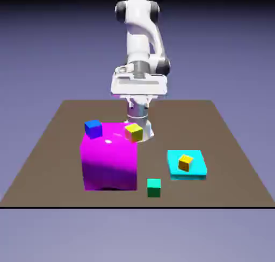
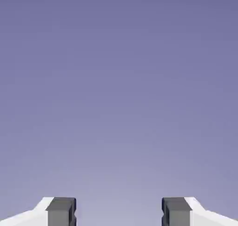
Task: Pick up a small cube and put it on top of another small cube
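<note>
The pincer (image 2: 119, 212) is wide, with nothing between its fingers. For the approach, I think it should first turn downward, then align with two opposite faces of the chosen cube before it descends. The arm stands high, the hand facing outward to the backdrop. The green cube (image 1: 154, 188) is near the worktop's front edge (image 1: 107, 206); which cube is wanted, I cannot tell.
</note>
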Tool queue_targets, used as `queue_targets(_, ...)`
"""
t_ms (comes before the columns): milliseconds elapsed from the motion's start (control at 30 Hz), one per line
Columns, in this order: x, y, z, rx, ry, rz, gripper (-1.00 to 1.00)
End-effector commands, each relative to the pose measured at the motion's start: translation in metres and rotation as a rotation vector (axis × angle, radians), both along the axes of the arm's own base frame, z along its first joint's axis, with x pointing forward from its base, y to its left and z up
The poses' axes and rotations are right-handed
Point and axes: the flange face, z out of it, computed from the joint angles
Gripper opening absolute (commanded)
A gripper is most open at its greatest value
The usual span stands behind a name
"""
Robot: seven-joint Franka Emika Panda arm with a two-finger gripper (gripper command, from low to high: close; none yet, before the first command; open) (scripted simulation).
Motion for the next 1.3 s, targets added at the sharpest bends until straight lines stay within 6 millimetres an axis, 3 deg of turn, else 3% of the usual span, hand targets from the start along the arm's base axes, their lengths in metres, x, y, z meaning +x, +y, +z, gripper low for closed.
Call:
queue_targets(0,0.008,0.002,-0.007,0.000,0.043,-0.003,0.00)
queue_targets(300,0.074,0.020,-0.083,0.007,0.433,-0.032,0.00)
queue_targets(567,0.112,0.038,-0.167,0.016,0.778,-0.063,0.00)
queue_targets(833,0.128,0.057,-0.259,0.028,1.120,-0.092,0.00)
queue_targets(967,0.110,0.059,-0.328,0.028,1.144,-0.094,0.00)
queue_targets(1000,0.109,0.059,-0.331,0.028,1.144,-0.094,0.00)
queue_targets(1033,0.109,0.059,-0.331,0.028,1.144,-0.094,-1.00)
queue_targets(1067,0.109,0.059,-0.331,0.028,1.144,-0.094,-1.00)
queue_targets(1167,0.126,0.058,-0.277,0.028,1.144,-0.095,-1.00)
queue_targets(1233,0.129,0.083,-0.247,-0.008,1.136,-0.046,-1.00)
queue_targets(1267,0.130,0.076,-0.228,-0.018,1.133,-0.057,-1.00)
